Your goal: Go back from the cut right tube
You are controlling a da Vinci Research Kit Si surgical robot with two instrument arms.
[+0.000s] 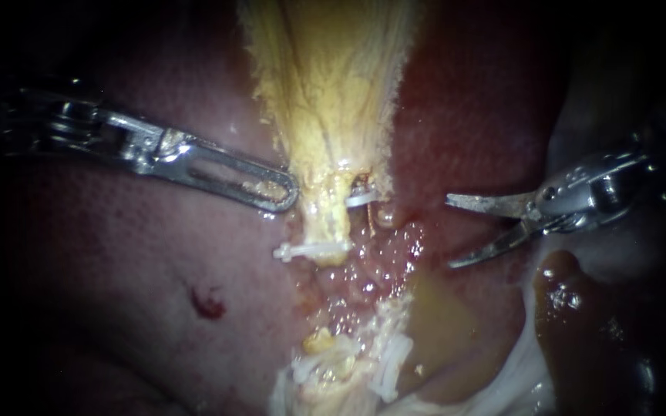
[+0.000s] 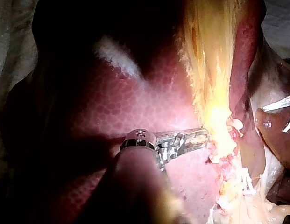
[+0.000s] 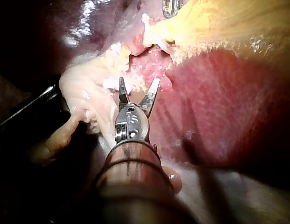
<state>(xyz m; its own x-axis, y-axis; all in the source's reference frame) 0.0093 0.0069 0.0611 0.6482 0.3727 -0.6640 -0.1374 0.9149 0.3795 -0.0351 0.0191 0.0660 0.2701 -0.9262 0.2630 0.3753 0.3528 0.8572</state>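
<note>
The yellow gallbladder [image 1: 325,77] hangs down the middle over the red liver [image 1: 117,254]. Its neck narrows into a yellow tube [image 1: 331,223] crossed by a white clip [image 1: 310,250]. Right of that tube sits a short cut stump [image 1: 383,216] with a white clip [image 1: 362,199] above it. My left instrument [image 1: 275,191] has its windowed jaws shut on the gallbladder's left edge [image 2: 205,136]. My right instrument [image 1: 450,233] stands off to the right of the stump, its two blades open and holding nothing [image 3: 138,81]. The same blades show in the left wrist view [image 2: 275,119].
More white clips [image 1: 387,362] sit on pale tissue lower down. A pool of brown-yellow fluid [image 1: 433,323] lies below the blades. A small red spot [image 1: 208,302] marks the liver at lower left. Wet, bubbly tissue [image 1: 364,270] lies between the stump and the lower clips.
</note>
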